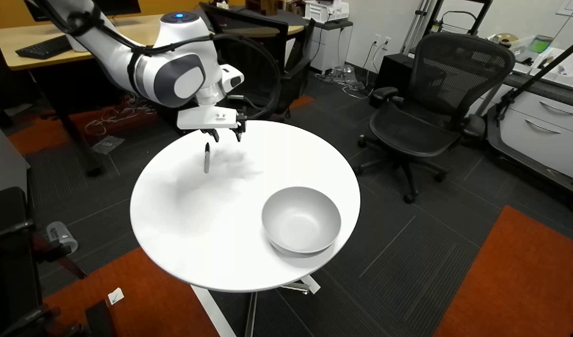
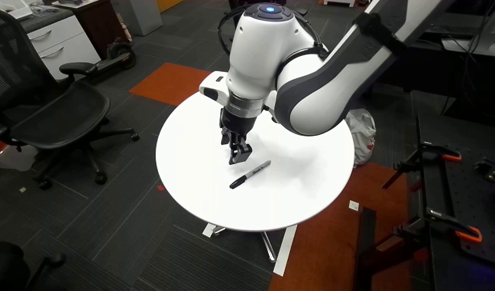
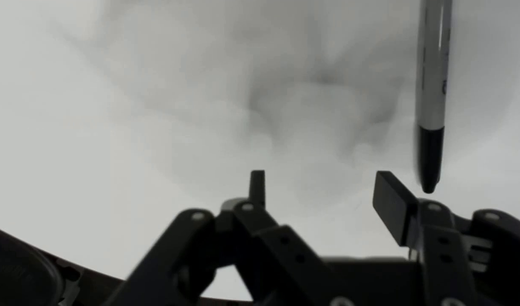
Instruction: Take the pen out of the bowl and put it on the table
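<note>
White, plain and round: the tabletop (image 1: 211, 248). The pen (image 2: 250, 174) is seen lying flat on it, outside the bowl (image 1: 301, 220) and well apart from it. The end effector (image 3: 319, 189) is poised above the tabletop, its fingers parted, nothing gripped. In the wrist view the pen is shown outside their span, just beside one finger (image 3: 391, 208), cap end toward it; whether contact is made cannot be told. The placing is judged done, with only withdrawal left.

Risks: should the end effector be lowered or swept sideways rather than raised, the cap could be clipped by that finger and the pen set rolling, its barrel being apparently round and the tabletop smooth. A fall to the floor (image 1: 385, 262) could follow. The bowl is set near the tabletop's edge; were the arm (image 1: 188, 84) swung low across it, the rim could be caught and the bowl shoved over.

Writing: dark script on the pen's grey barrel is shown in an exterior view, probably to be read as "Sharpie"; too small for certainty. In the wrist view only slivers of marking are given, not legible. Red print on a plastic bag (image 2: 360, 135) cannot be made out. A paper slip (image 1: 115, 296) is marked with what seems an arrow.
</note>
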You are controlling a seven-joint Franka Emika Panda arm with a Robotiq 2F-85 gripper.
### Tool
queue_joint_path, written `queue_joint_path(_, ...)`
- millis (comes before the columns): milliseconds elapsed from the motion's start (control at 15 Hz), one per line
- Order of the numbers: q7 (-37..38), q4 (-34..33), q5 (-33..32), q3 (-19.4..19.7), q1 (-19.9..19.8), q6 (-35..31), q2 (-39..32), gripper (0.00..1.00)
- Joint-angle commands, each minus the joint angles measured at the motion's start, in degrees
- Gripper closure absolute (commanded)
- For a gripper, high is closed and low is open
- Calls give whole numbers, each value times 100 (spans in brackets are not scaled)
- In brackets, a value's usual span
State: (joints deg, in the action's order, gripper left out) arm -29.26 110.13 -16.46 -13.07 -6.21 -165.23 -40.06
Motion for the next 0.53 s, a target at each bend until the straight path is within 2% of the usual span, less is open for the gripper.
queue_joint_path(0, -267, -138, 157, -199, -161, 41, -94, 2)
queue_joint_path(467, -346, -160, 198, -372, -258, 66, -125, 0)
